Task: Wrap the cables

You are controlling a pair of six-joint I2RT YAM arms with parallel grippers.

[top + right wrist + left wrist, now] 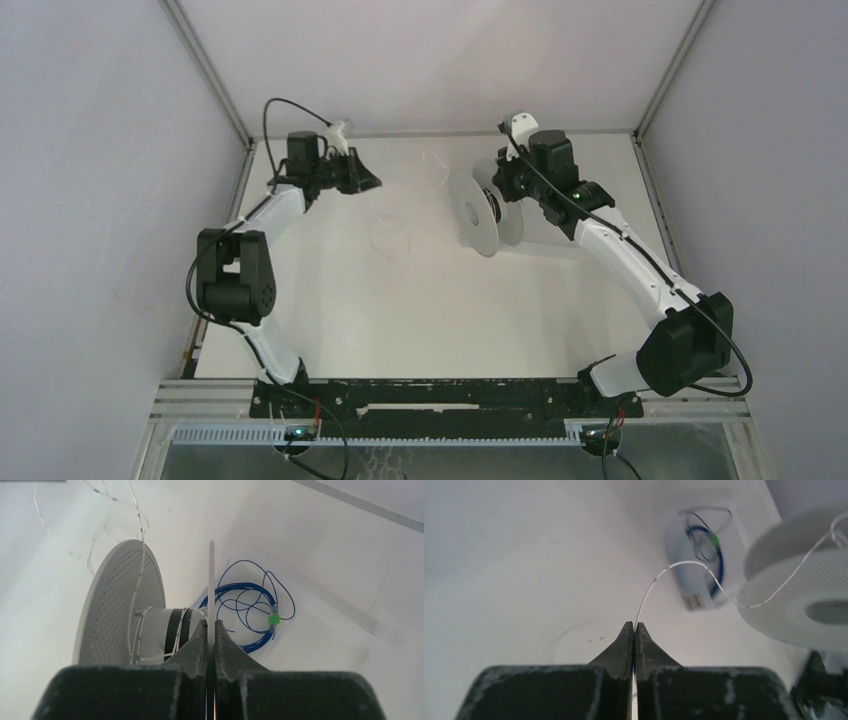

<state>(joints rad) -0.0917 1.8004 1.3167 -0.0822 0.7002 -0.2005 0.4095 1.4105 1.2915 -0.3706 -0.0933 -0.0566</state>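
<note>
Dark left hand (634, 630) right up close, pinched shut on the hair-thin pale grey cable (674, 565), which arcs away to the white perforated plastic spool (794, 595). Across the way, the right hand (210, 626) is clamped on that spool's thin flange, holding it on edge. Just a few turns sit on the hub, and much of the strand lies in faint loose loops on the white bench (420, 320) between the arms. Early days, I'd say: most of the winding is left.
</note>
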